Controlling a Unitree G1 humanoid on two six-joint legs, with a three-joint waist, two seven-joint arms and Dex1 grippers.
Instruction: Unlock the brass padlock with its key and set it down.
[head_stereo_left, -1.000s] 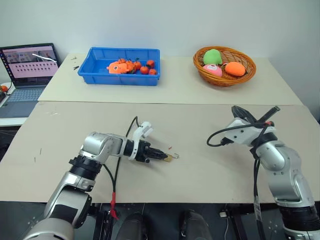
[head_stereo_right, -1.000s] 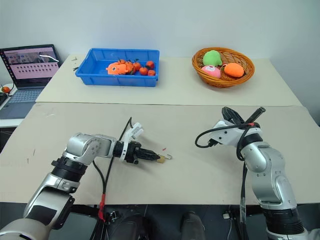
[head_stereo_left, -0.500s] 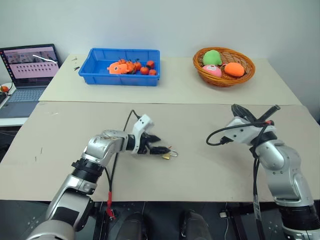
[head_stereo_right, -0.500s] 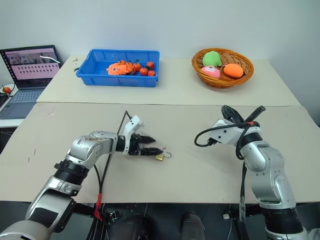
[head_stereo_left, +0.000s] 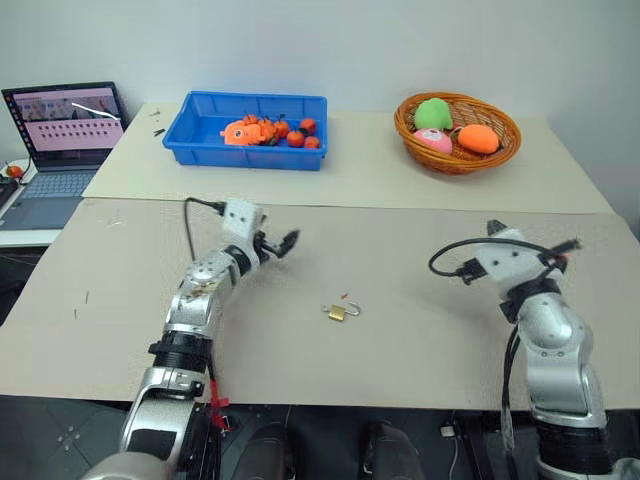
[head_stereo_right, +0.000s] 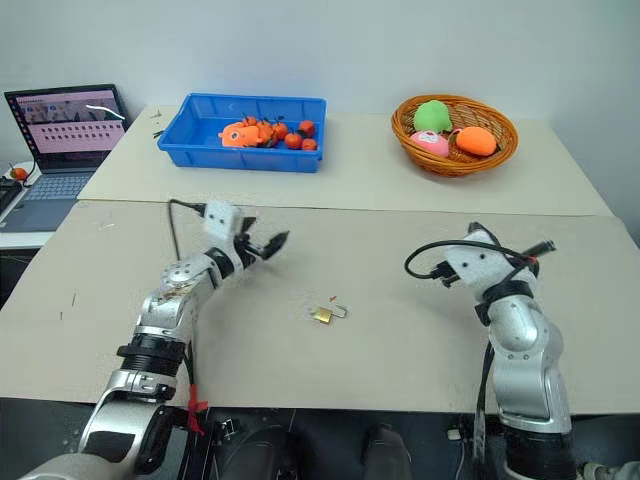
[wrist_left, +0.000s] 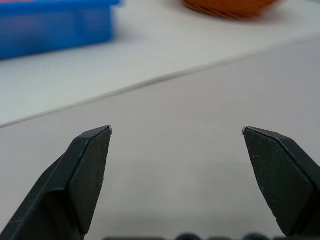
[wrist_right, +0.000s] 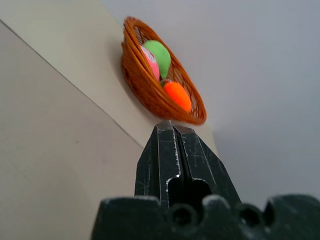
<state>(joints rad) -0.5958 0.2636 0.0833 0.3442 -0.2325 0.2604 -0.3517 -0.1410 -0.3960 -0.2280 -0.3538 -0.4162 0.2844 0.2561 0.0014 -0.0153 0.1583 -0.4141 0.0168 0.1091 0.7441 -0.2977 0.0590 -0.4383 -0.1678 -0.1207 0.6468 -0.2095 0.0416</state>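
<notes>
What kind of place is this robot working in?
Probably a lab or test room, not a home: plain tables pushed together against a bare wall, a laptop open at one side, and practice props set out, a blue bin and a wicker basket of toys.

brass-gold on beige

we are seeing a yellow-gold padlock lying on a beige table, a blue bin holding orange fruits, and a brown basket.

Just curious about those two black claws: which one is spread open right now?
The left gripper, raised near the blue plastic bin: its fingers stand wide apart, while the right gripper's are pressed together.
</notes>
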